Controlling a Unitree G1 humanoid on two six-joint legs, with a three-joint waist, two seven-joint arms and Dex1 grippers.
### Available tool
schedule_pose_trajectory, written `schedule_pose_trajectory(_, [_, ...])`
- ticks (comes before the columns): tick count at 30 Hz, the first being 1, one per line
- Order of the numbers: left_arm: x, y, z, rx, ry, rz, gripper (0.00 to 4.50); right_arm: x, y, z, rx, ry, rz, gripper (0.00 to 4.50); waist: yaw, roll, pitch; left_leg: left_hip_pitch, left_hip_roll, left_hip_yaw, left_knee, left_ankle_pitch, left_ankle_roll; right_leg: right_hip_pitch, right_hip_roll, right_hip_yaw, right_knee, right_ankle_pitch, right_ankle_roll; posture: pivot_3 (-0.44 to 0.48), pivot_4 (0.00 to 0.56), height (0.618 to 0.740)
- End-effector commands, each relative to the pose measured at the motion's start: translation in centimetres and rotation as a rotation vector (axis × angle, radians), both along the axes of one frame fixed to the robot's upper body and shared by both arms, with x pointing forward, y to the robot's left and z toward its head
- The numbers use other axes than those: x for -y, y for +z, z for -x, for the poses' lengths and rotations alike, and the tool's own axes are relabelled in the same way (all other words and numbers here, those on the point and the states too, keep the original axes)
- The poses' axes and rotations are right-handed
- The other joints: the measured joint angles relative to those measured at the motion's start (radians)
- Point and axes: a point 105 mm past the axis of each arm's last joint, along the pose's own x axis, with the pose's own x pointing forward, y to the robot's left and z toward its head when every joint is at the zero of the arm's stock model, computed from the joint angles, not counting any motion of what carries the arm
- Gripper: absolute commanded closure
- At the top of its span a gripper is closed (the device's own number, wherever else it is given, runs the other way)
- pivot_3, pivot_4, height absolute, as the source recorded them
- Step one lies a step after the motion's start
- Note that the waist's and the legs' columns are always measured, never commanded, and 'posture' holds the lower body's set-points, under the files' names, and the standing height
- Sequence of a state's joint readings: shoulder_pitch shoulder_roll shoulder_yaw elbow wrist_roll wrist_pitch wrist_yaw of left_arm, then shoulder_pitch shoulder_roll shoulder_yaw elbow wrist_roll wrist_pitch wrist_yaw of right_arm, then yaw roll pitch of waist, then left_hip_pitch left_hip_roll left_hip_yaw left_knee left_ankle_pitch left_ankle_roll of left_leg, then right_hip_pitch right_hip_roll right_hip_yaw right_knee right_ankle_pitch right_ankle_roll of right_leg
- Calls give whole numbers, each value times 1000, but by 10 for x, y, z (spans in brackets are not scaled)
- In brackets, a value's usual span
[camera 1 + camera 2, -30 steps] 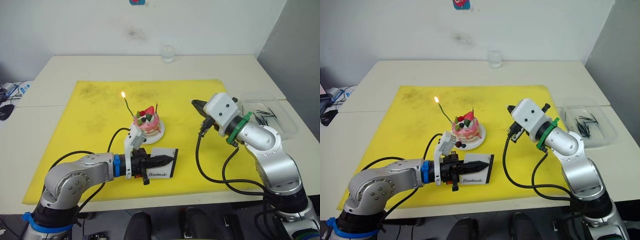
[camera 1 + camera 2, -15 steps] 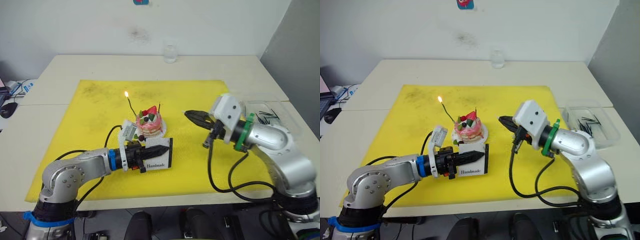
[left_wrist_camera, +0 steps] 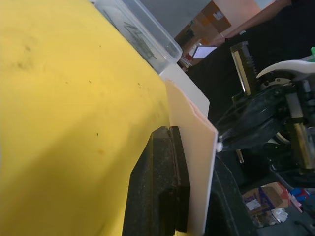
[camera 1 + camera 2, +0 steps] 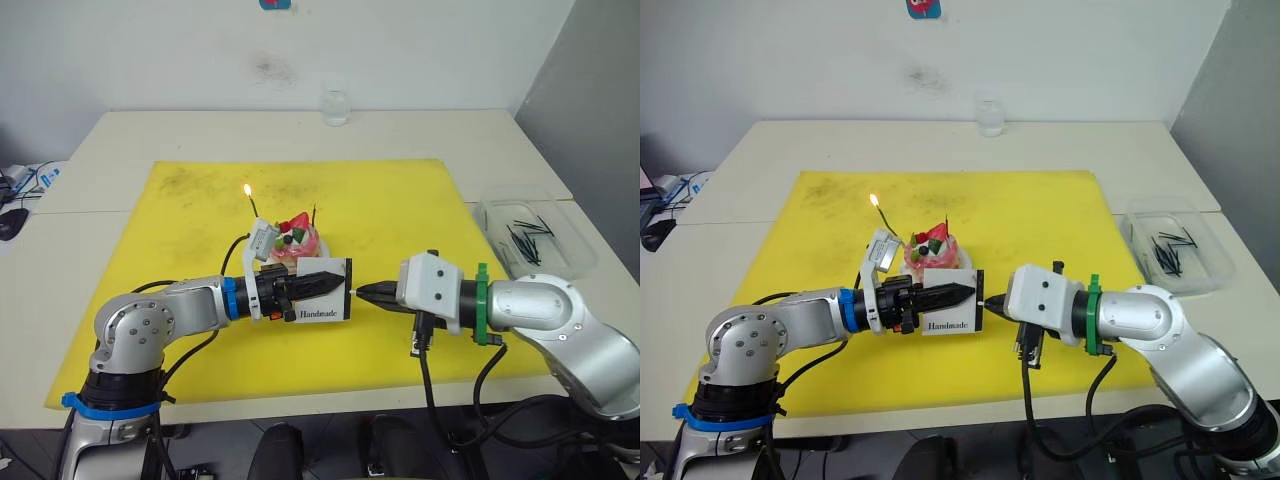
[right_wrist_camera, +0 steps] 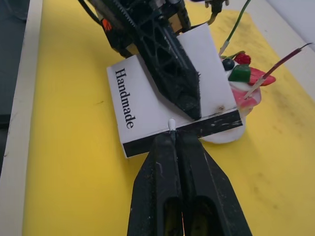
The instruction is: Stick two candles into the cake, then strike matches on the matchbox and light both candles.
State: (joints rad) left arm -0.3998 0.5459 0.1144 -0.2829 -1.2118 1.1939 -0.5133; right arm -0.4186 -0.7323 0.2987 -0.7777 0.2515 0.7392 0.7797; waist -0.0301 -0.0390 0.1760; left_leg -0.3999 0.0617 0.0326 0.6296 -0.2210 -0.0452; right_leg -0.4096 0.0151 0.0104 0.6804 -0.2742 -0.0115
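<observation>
Pinching a match (image 5: 172, 124) between closed black fingers, the right gripper (image 4: 992, 303) points straight at the left gripper (image 4: 962, 293), the two nearly tip to tip over the yellow mat (image 4: 400, 200). Only the match's pale head shows, poking out just past the right fingertips (image 5: 162, 142) and touching the black striking strip (image 5: 206, 126) along the edge of the matchbox (image 4: 325, 290).

That matchbox is clamped by the left gripper, whose fingers are closed on its two flat faces: one finger (image 5: 174, 78) lies across the white face printed "Handmade", and the left wrist view shows the other finger (image 3: 157, 182) against the opposite face. The box is held off the mat, with its striking strip turned toward the right gripper.

Just beyond the left gripper, behind the matchbox, sits the cake (image 4: 932, 252) on its white plate (image 5: 224, 135). Both candles stand in it: the green candle (image 4: 256, 210) leans away toward the left arm's side and burns with a small flame (image 4: 247, 189) at its tip, while the dark red candle (image 5: 275, 66) rises from the cake's other side with no flame.

Farther off, past the right arm's outer side and beyond the mat's edge, a clear tray (image 4: 570, 260) holds the loose spare matches (image 4: 525, 235). Farthest from both grippers, a glass (image 4: 335, 106) stands near the table's back edge.
</observation>
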Motion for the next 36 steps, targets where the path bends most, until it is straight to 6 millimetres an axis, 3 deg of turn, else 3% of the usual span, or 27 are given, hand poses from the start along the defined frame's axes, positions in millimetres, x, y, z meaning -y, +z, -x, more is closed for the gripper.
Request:
schedule_pose_trajectory(1, [4,12,3,42,-25,21,4500,-1,5,-3,72,-3,3,4471,0,0,0,0,0,0,0,0,0,0,0,0,0,0,0,0,150,740])
schedule_pose_trajectory(29, [13,15,12,42,-65,48,4500,-5,-10,-15,96,-25,27,4471,1,0,0,0,0,0,0,0,0,0,0,0,0,0,0,0,150,740])
schedule_pose_trajectory(33, [19,29,10,121,-62,64,4500,-7,-30,-8,32,59,120,4471,1,0,0,0,0,0,0,0,0,0,0,0,0,0,0,0,150,740])
schedule_pose_trajectory(36, [15,48,2,255,-18,19,4500,8,-41,4,-11,135,223,4471,4,-2,1,0,0,0,0,0,0,0,0,0,0,0,0,0,150,740])
